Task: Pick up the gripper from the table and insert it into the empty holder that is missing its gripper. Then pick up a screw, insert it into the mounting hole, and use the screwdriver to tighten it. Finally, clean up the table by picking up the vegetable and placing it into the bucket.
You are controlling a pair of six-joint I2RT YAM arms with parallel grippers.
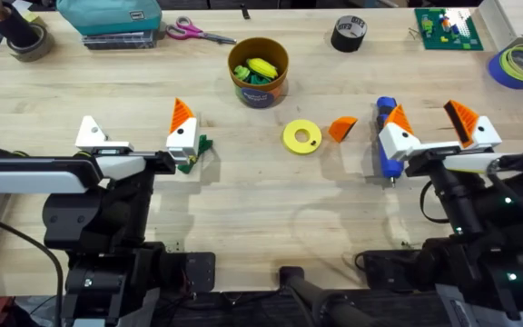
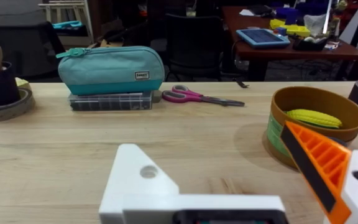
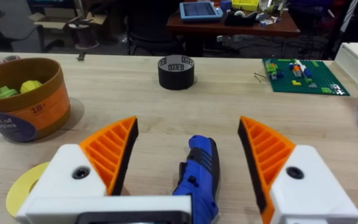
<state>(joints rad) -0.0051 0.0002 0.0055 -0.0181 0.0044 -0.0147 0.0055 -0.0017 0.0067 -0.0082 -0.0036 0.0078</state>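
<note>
- Below the spread fingers of the right gripper lies the screwdriver, not yet pinched.
- Left gripper is spread; the vegetable lies near its right finger.
- Bucket holds yellow-green toys.

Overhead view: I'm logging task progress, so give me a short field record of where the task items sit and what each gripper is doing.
gripper: loose on table, between yellow disc and screwdriver
holder: left arm's outer finger, no orange pad
screwdriver: lying on table below right gripper's fingers
vegetable: on table beside left gripper's padded finger
bucket: upright, toy pieces inside
left gripper: open, empty
right gripper: open, above screwdriver
</note>
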